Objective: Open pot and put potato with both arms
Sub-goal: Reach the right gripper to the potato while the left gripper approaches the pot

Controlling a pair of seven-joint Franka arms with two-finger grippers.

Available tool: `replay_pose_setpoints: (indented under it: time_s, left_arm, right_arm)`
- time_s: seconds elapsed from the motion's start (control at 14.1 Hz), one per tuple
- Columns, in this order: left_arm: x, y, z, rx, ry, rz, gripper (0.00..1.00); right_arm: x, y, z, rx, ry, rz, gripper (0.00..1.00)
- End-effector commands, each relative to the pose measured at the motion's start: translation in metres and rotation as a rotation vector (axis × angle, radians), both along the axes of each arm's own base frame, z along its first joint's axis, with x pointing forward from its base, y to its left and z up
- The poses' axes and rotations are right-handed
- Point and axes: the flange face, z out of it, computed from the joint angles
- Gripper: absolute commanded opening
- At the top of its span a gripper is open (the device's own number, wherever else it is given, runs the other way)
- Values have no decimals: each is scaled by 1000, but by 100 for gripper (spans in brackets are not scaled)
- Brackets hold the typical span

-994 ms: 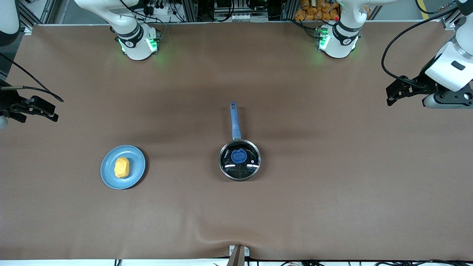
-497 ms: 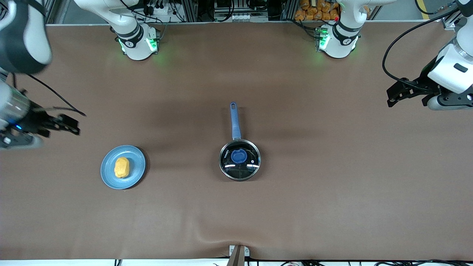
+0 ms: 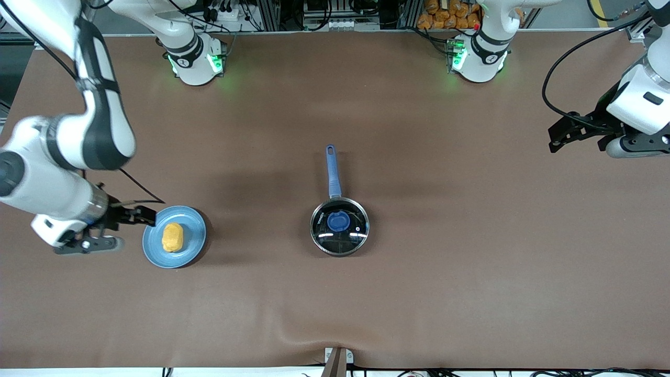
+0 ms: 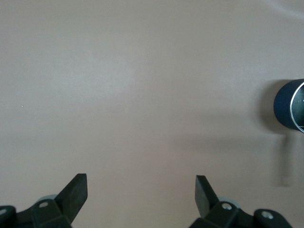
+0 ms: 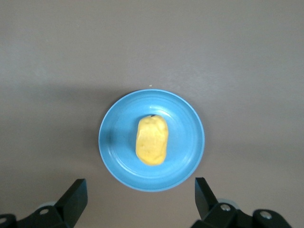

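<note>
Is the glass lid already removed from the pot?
No, the glass lid with its blue knob sits on the pot in the front view, and neither tool is near it.

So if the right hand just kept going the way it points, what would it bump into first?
Probably the blue plate with the potato on it: the open right hand points at its rim. Its height is unclear, so it might pass above.

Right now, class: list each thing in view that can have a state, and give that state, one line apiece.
pot: shut, glass lid on.
potato: lying on the blue plate, not gripped.
right gripper: open, empty, at the plate's edge.
left gripper: open, empty, over bare table at the left arm's end.
</note>
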Motion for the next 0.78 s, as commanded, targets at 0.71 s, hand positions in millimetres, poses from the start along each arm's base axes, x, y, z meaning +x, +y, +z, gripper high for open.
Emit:
replay_pose_setpoints:
  time_s: [0.71]
  left_arm:
    - [12,-20,-26,-26,39,-11,100]
  right_arm:
    - [1,-3,-160,-12,-11,42,100]
